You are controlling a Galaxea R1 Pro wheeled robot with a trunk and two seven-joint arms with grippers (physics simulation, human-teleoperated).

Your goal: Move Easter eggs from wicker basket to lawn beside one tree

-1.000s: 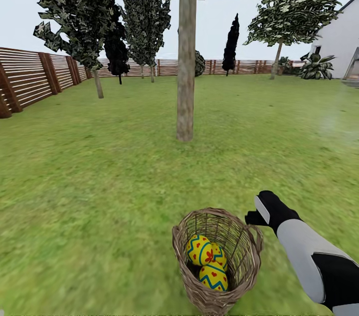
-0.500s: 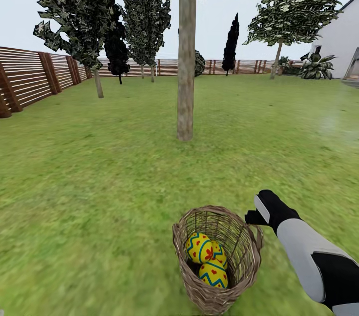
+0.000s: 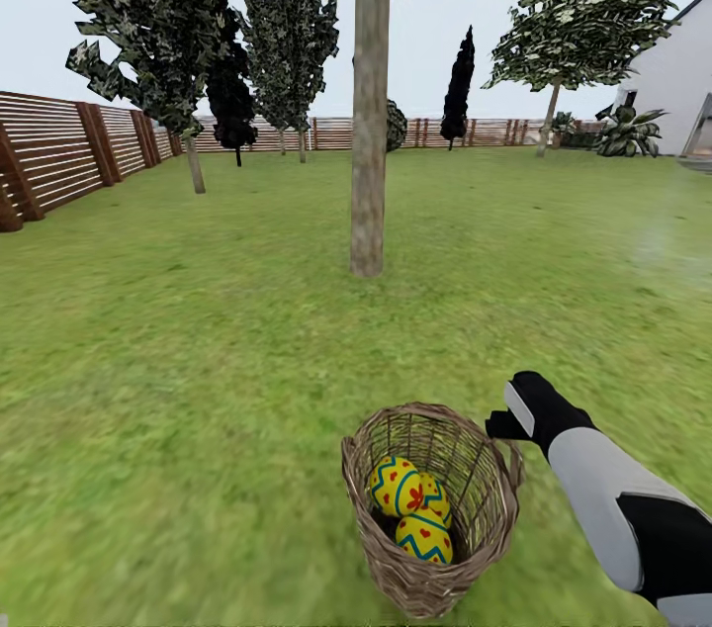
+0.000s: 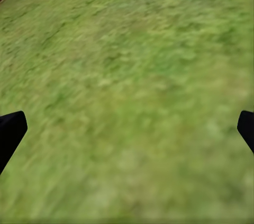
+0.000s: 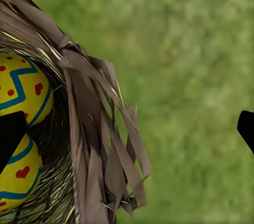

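Three eggs (image 3: 412,504) lay in the basket (image 3: 432,508), lower centre; none yet moved to the tree (image 3: 368,113). Right gripper (image 5: 127,128) and left gripper (image 4: 127,134) jaws spread wide, empty.

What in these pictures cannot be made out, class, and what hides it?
- Third egg: head view, mostly hidden behind the other two eggs.
- Basket: right wrist view, cut off by the edge.
- Tree: head view, canopy cut off at the top.
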